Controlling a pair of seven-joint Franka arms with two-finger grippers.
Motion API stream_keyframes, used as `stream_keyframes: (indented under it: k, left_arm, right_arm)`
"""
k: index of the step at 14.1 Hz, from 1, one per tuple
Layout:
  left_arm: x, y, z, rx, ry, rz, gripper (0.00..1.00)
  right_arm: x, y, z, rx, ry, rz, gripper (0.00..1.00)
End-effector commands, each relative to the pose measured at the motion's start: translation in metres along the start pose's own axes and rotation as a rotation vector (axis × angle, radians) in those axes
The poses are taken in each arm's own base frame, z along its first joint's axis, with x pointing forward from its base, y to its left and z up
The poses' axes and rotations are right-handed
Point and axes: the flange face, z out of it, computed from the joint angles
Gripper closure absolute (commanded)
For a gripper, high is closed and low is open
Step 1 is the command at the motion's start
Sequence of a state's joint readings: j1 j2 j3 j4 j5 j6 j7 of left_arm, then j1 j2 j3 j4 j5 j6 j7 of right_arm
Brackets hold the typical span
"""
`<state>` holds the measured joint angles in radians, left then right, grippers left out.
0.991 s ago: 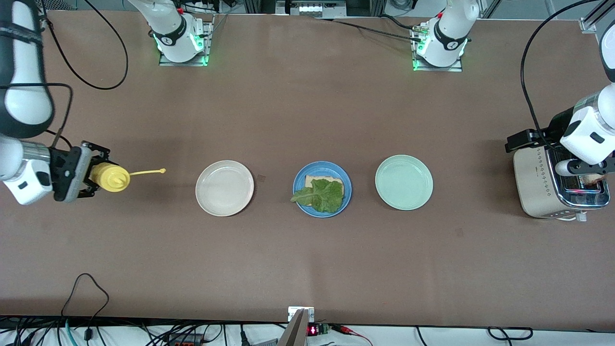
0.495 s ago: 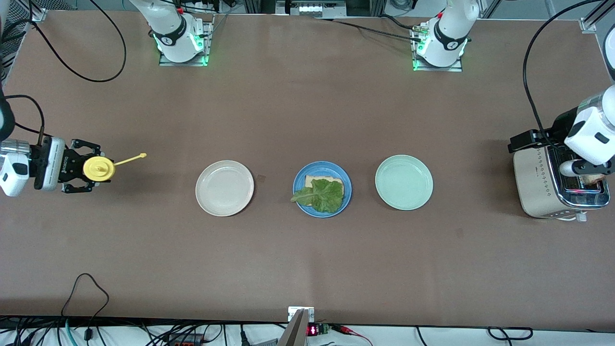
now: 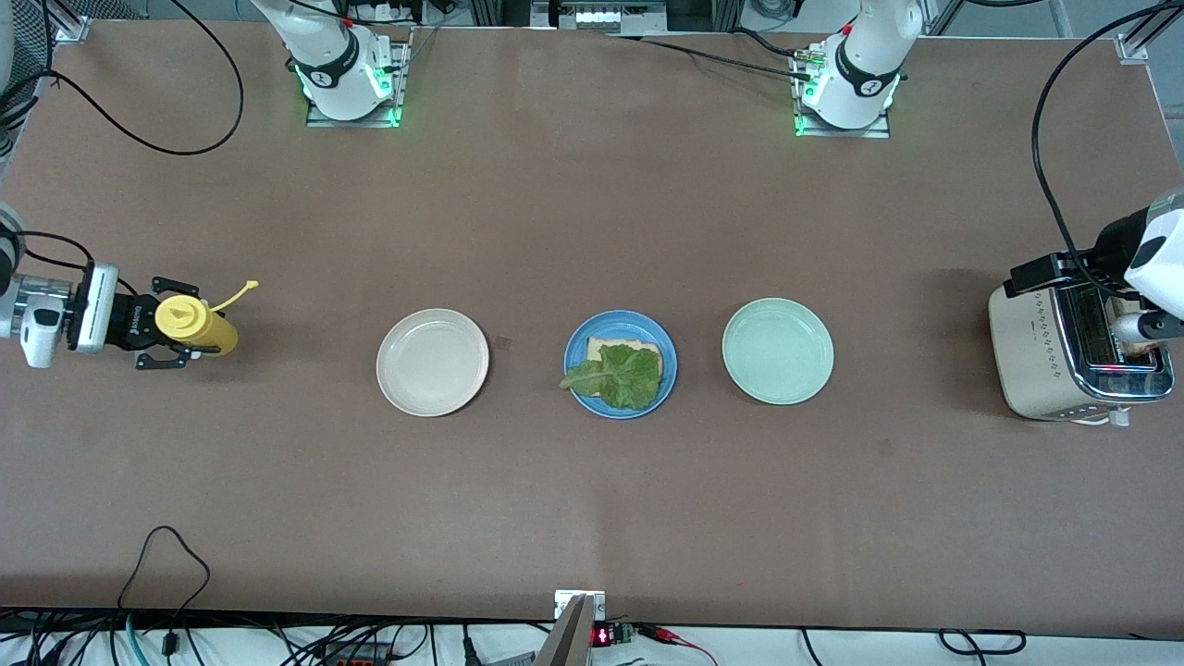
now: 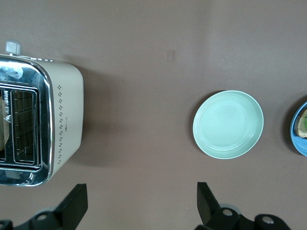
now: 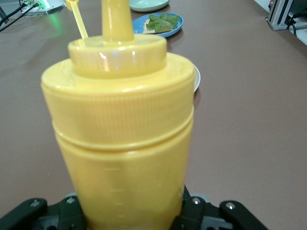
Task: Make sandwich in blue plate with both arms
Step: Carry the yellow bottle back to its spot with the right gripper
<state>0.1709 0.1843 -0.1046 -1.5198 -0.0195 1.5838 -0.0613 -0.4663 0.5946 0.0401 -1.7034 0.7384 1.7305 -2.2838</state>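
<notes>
The blue plate (image 3: pixel 575 356) sits mid-table and holds one bread slice (image 3: pixel 603 351) with a green lettuce leaf (image 3: pixel 625 376) on top. It also shows in the right wrist view (image 5: pixel 176 28) and at the edge of the left wrist view (image 4: pixel 297 139). My right gripper (image 3: pixel 165 326) is shut on an upright yellow squeeze bottle (image 3: pixel 192 322) (image 5: pixel 122 134), low over the table at the right arm's end. My left gripper (image 3: pixel 1145 326) (image 4: pixel 141 206) is open and empty, over the toaster (image 3: pixel 1036 356) (image 4: pixel 62 120). Something tan shows in a toaster slot (image 4: pixel 5 136).
A cream-white plate (image 3: pixel 432 362) lies beside the blue plate toward the right arm's end. A pale green plate (image 3: pixel 777 351) (image 4: pixel 228 124) lies toward the left arm's end. Black cables trail along the table's edges.
My right gripper has changed the tilt of the yellow bottle and lowered it toward the table. My left arm has drawn back toward the table's end above the toaster.
</notes>
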Motion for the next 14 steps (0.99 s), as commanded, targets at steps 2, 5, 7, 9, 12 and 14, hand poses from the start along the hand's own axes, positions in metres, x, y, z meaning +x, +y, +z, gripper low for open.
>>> stream_keyframes:
  k: [2, 5, 7, 9, 12, 14]
  left_arm:
    - [0.007, -0.006, 0.002, -0.007, -0.007, 0.016, 0.00]
    - [0.009, -0.028, 0.001, 0.044, -0.003, -0.007, 0.00]
    - [0.013, -0.037, 0.009, 0.067, -0.013, -0.008, 0.00]
    - [0.020, -0.071, 0.015, 0.056, -0.021, 0.001, 0.00]
    - [0.040, -0.124, 0.037, 0.021, -0.044, 0.131, 0.00]
    - [0.048, -0.160, 0.051, 0.004, -0.055, 0.199, 0.00]
  right_arm:
    - [-0.039, -0.007, 0.014, -0.031, 0.115, -0.062, 1.00]
    - [-0.057, -0.010, 0.027, -0.025, 0.135, -0.063, 1.00]
    - [-0.066, -0.012, 0.033, -0.022, 0.143, -0.047, 1.00]
    - [-0.071, -0.013, 0.037, -0.019, 0.146, -0.038, 0.98]
    - [-0.073, -0.012, 0.042, -0.029, 0.163, -0.029, 0.77]
    - [-0.075, -0.012, 0.044, -0.025, 0.168, -0.021, 0.11]
